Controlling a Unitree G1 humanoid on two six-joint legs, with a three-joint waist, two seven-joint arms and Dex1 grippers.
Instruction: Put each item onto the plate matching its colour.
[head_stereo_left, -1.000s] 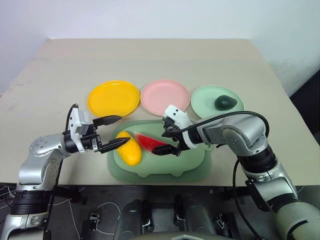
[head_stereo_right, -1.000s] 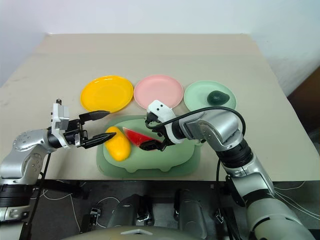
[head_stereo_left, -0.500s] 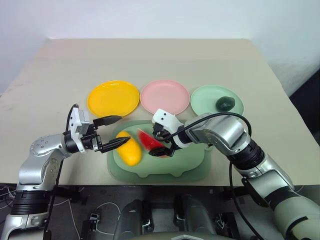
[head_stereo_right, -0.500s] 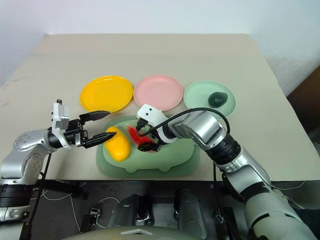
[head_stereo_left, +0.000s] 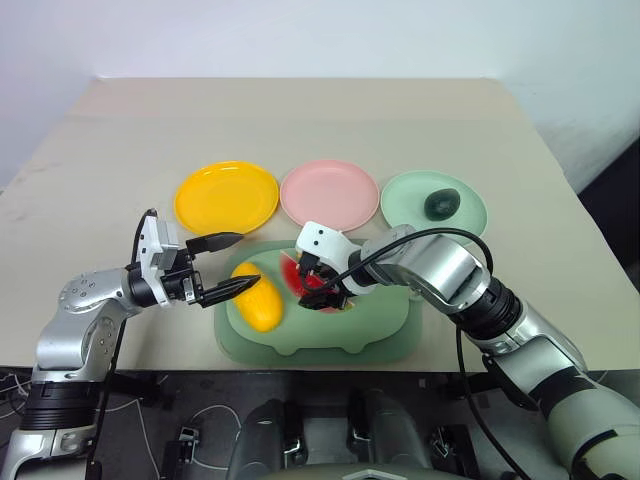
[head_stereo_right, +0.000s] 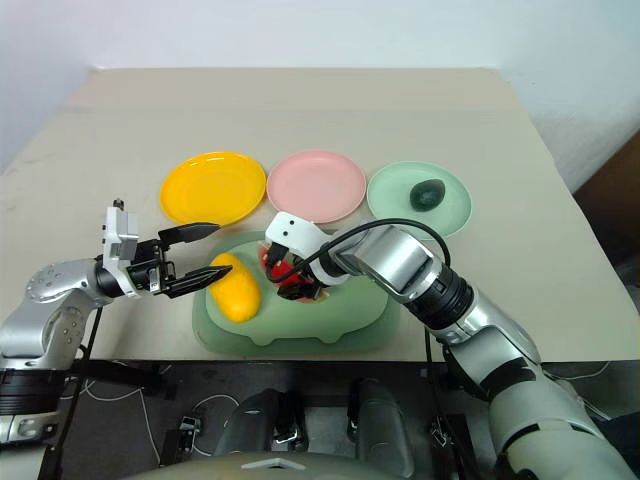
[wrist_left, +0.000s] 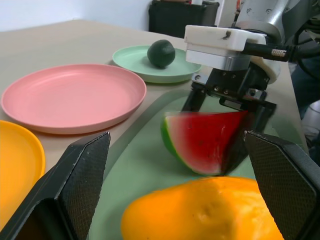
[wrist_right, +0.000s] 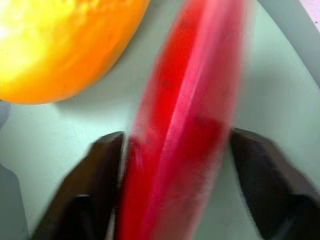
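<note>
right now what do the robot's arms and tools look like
Both arms are rounded silver-grey metal shells with black joint sections. A black cable loops along the right forearm, and a thinner one runs by the left arm. Each wrist carries a white block. The left tool and right tool each have two black, pointed fingers; the wrist view shows fine cross-hatched texture on the left tool's fingers.

No readable text, label, brand, number or sign appears anywhere in these views.
</note>
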